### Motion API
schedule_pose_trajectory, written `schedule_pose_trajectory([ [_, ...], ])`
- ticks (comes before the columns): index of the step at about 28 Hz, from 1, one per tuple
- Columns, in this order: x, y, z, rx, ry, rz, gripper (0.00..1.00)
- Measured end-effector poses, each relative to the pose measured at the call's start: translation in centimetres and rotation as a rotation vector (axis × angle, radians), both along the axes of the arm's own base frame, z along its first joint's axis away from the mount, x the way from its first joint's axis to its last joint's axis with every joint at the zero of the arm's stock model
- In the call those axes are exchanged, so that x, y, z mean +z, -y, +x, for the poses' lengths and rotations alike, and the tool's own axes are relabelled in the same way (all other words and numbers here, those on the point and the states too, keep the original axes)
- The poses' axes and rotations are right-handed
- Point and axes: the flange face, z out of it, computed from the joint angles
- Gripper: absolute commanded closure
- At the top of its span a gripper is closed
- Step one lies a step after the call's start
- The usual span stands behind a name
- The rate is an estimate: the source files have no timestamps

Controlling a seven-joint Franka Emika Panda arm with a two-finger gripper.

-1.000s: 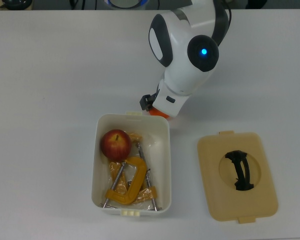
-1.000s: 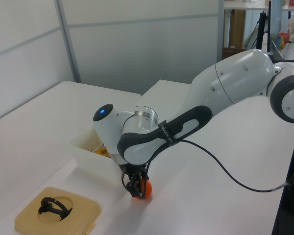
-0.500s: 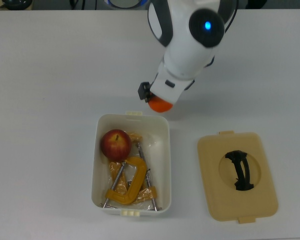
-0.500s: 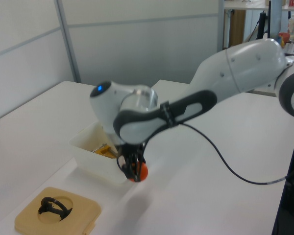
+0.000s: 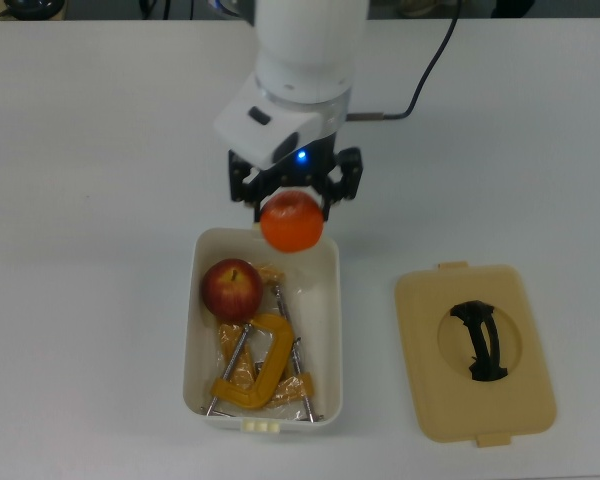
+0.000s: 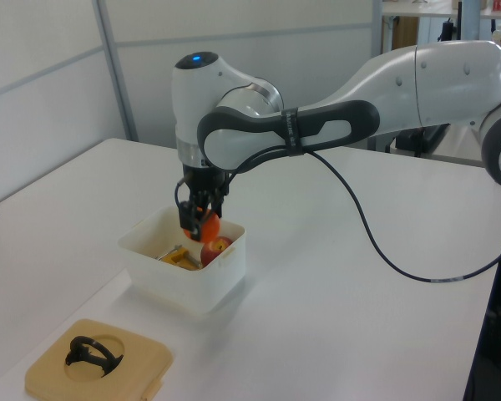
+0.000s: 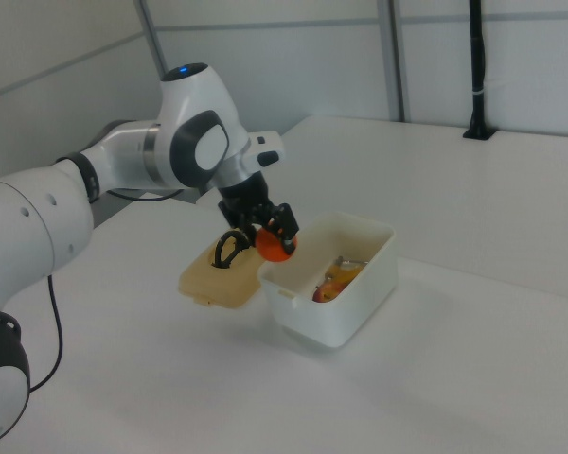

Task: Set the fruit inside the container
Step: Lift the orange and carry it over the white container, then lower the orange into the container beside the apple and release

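Gripper (image 5: 292, 200) clamped on the orange (image 5: 292, 221), held in the air above the short end of the container (image 5: 330, 300) nearest the arm (clear of the rim in the left view). Apple (image 5: 231, 289) inside the container, in the half under the orange, against the wall on the top view's left. Yellow C-clamps (image 5: 255, 370) filling the other half. Container standing on the bench (image 5: 90, 200), well in from its edges. Beige lid (image 5: 475, 352) with black handle flat on the bench just beside the container, on the top view's right.
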Motion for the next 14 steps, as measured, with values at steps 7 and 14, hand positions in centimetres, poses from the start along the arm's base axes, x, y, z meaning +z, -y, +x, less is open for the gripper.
schedule_pose_trajectory([
  [7,-3.6,2.0,2.3,-0.062,0.054,0.018,0.22],
  [14,-6.5,2.5,3.1,-0.062,0.045,0.005,0.0],
])
